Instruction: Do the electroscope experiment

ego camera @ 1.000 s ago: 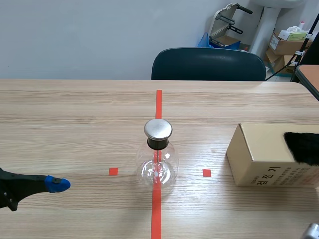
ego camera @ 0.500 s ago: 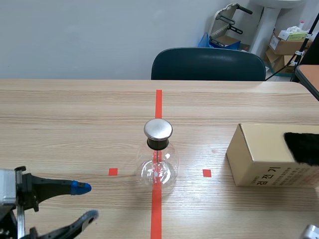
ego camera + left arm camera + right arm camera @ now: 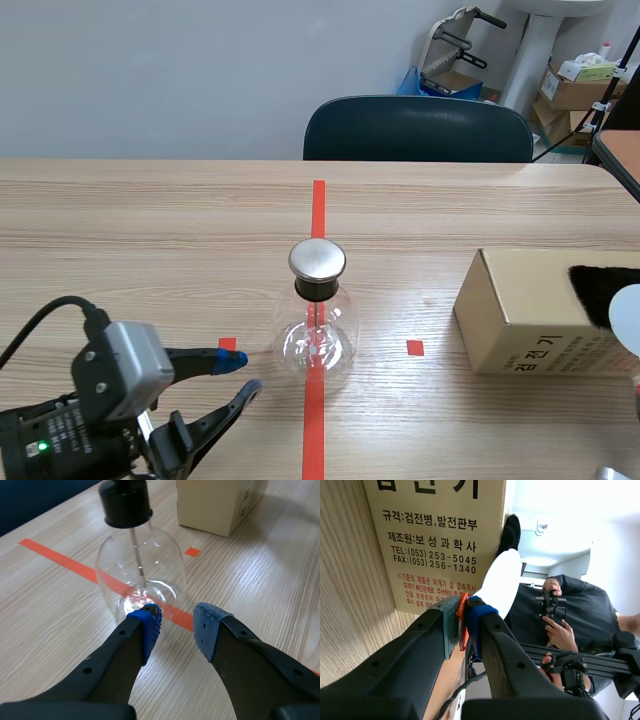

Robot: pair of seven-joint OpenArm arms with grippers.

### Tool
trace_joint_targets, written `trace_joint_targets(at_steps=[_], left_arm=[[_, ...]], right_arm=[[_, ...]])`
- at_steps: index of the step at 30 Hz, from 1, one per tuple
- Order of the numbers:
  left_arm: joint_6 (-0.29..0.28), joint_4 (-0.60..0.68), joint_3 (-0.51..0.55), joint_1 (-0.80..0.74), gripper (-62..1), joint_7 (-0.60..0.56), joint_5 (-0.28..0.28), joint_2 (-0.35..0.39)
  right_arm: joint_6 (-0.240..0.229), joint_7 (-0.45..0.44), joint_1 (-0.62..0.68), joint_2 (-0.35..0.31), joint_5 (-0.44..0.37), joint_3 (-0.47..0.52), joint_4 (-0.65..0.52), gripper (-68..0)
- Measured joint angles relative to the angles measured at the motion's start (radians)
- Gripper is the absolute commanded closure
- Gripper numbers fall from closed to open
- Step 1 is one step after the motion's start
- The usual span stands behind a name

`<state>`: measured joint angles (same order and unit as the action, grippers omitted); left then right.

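The electroscope, a clear glass flask (image 3: 315, 335) with a black stopper and a round metal cap (image 3: 317, 260), stands on the red tape line at mid-table. My left gripper (image 3: 240, 374) sits low just left of it, nearly closed, with nothing between its blue pads. In the left wrist view the flask (image 3: 142, 575) stands directly ahead of the left gripper (image 3: 177, 625), one pad (image 3: 147, 625) close to its base. My right gripper (image 3: 466, 612) is shut on the thin orange handle of a white paddle (image 3: 500, 582). That paddle (image 3: 628, 320) shows at the scene's right edge.
A cardboard box (image 3: 530, 320) lies on the table's right with a black fur piece (image 3: 603, 292) on top. A dark chair (image 3: 418, 128) stands behind the far edge. In the right wrist view a person's hands (image 3: 555, 627) hold a device beyond the box (image 3: 435, 530).
My left arm has come in from the left toward the flask, and its fingers have drawn closer together. The white paddle has moved into view at the right edge.
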<state>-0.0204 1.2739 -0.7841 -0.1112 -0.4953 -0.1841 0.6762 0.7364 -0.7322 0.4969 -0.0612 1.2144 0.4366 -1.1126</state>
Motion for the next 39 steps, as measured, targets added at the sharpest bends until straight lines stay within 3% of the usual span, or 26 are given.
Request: trace_joint_targets(at_steps=[5,17,23,33,39], left_arm=[[0.025,-0.098,0.0,0.024,-10.0,0.013,-0.001,-0.063],[0.074,-0.28,0.0,0.132,-10.0,0.012,-0.008,-0.135],[0.08,-0.295,0.003,0.147,-10.0,0.006,-0.008,-0.152],[0.08,-0.295,0.019,0.145,-10.0,0.006,-0.008,-0.184],[0.079,-0.295,0.019,0.145,-10.0,0.006,-0.002,-0.194]], right_arm=[[-0.004,0.01,0.003,0.0,-0.01,-0.002,-0.066,-1.1],[-0.011,0.275,0.003,-0.003,-0.024,-0.233,-0.34,-1.1],[-0.011,0.424,0.003,-0.003,0.064,-0.373,-0.4,-1.1],[-0.012,0.637,0.003,-0.003,0.219,-0.56,-0.405,-1.1],[-0.012,0.735,0.003,-0.003,0.245,-0.647,-0.405,-1.1]])
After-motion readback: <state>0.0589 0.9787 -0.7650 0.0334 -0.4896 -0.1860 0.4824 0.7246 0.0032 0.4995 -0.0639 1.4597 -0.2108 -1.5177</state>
